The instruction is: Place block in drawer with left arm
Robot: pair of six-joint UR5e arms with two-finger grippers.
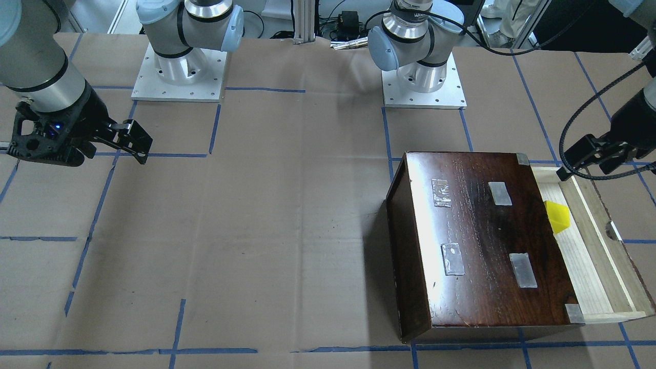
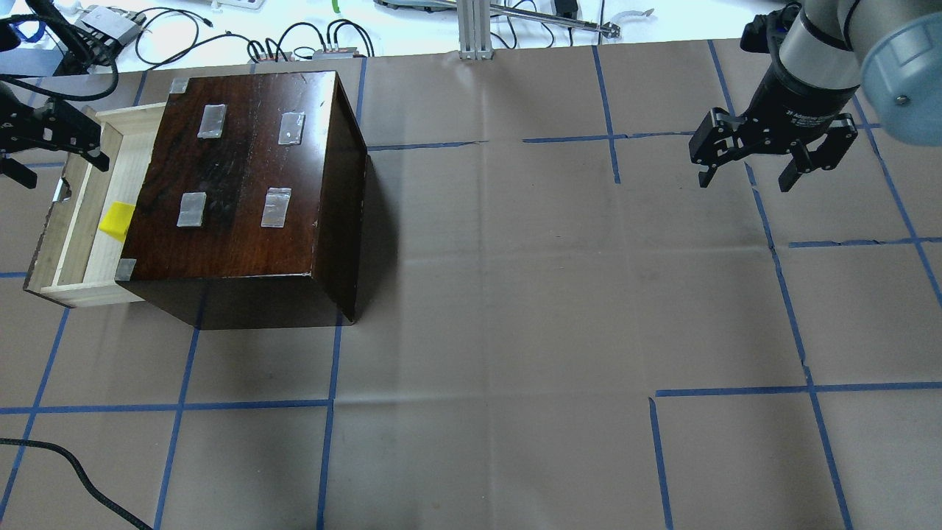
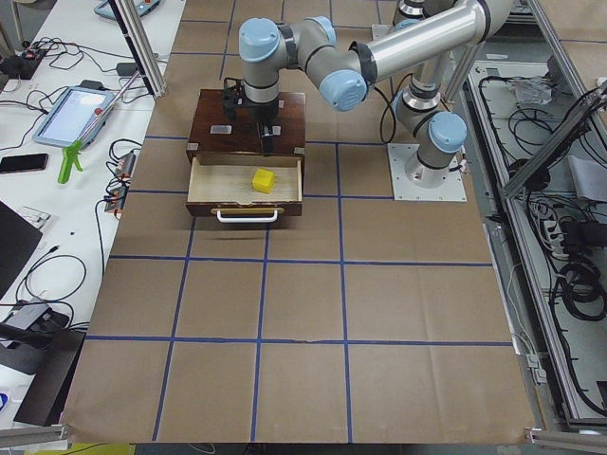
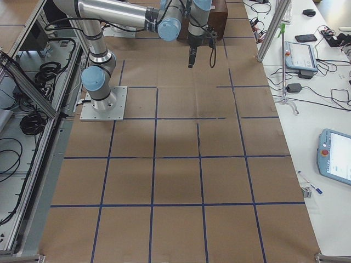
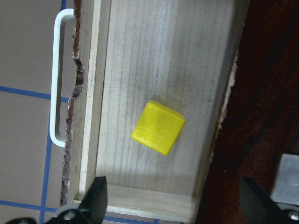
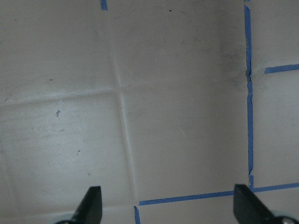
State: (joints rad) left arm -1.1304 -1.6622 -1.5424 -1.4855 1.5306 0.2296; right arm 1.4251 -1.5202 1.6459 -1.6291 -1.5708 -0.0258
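Observation:
The yellow block lies on the floor of the pulled-out drawer of the dark-brown box. In the left wrist view the block sits alone on the pale wood of the drawer, closer to the box side, untouched. My left gripper hovers above the far end of the drawer, open and empty; its fingertips frame the bottom of the wrist view. My right gripper is open and empty above bare table paper, far from the box.
The drawer's white handle points away from the box over the brown paper. A black cable loops by the left wrist. Blue tape lines grid the table. The arm bases stand at the robot's edge.

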